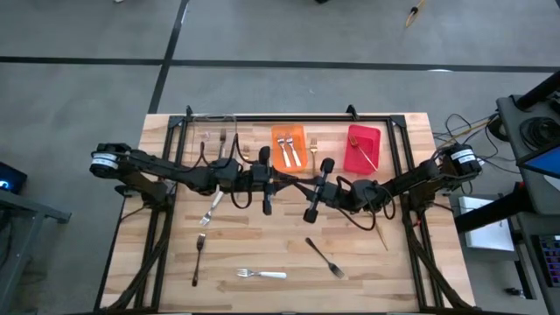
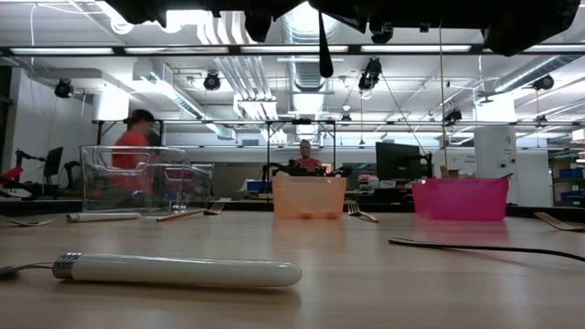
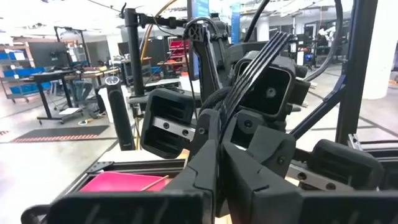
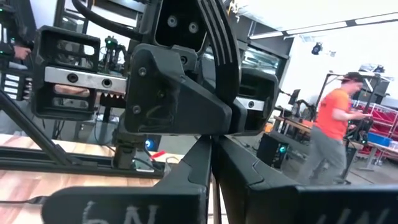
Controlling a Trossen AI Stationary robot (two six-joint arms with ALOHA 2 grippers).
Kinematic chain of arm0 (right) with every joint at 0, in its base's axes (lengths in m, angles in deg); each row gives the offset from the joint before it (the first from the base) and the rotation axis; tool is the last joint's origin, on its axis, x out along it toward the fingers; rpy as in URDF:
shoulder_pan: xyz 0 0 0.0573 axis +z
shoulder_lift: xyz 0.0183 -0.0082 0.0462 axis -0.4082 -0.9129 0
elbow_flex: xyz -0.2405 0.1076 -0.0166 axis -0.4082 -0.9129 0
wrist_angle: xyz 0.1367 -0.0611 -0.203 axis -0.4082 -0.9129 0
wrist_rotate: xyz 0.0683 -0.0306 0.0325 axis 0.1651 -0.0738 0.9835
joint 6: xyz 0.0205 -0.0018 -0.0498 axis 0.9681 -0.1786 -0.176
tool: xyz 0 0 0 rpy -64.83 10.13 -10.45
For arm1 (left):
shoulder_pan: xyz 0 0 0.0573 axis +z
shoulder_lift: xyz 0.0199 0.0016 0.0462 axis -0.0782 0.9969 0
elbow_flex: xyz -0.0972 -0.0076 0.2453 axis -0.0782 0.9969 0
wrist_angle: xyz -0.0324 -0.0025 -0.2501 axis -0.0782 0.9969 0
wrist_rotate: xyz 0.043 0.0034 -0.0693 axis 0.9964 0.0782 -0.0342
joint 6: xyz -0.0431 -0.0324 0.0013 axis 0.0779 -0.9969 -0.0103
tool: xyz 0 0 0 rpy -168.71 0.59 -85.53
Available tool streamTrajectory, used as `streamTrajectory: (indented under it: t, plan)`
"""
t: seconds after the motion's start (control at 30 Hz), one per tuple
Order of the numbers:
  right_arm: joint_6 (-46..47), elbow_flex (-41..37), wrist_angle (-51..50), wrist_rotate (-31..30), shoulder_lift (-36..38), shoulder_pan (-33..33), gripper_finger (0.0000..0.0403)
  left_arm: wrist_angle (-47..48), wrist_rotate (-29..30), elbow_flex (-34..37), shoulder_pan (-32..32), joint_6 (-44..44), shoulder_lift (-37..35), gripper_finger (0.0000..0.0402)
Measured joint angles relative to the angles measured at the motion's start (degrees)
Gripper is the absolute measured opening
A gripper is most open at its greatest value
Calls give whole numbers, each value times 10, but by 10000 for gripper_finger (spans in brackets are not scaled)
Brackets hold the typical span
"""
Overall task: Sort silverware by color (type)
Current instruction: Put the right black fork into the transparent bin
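Table (image 1: 289, 232): seven forks lie loose on it, so I judge the sort partly done and myself in the middle of a handover.

Bins: the orange bin (image 1: 289, 147) stands mid-row at the far edge and is my reference. The clear bin (image 1: 213, 136) is to its left, the red bin (image 1: 363, 147) to its right. Each kind seems to have a bin: one dark fork in the clear one, two white-handled forks (image 1: 289, 150) in the orange, one gold fork (image 1: 365, 157) in the red.

Grippers: both hang high above the table just in front of the orange bin, pointing at each other. My left gripper (image 3: 219, 155) is clenched, finger against finger, with a dark fork between them. My right gripper (image 4: 212, 155) is likewise clenched on the same fork, handing it over.

Loose forks, all on the near side of the orange bin and well below my fingers:
- a white-handled fork (image 1: 213, 208), front-left, nearest;
- a dark fork (image 1: 199, 258), further front-left;
- a second white-handled fork (image 1: 261, 274), straight out at the near edge;
- a second dark fork (image 1: 325, 256), front-right;
- a gold fork (image 1: 381, 234), far right.

Two more gold forks lie just outside the orange bin, one on each side.

Next move, in my judgement: let go with the right fingers and carry the dark fork in the left gripper to the clear bin. It is slim, so a grip could slip.
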Motion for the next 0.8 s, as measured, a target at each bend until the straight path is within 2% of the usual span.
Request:
streamTrajectory:
  t: [0.17, 0.43, 0.63, 0.8]
  plan:
    - [8, 0, -1, -9, 0, 0, 38, -3, 1, 0, 0, -28, 0, 0]
    - [10, 0, -1, -57, 0, 0, 101, 5, 10, 0, 2, -56, -3, 1]
    - [-17, 0, -5, -154, 4, 0, 132, 131, 55, 0, 19, -75, -74, 1]
    - [-15, 0, -35, -163, 12, 0, 143, 260, 66, 0, 56, -102, -152, 0]
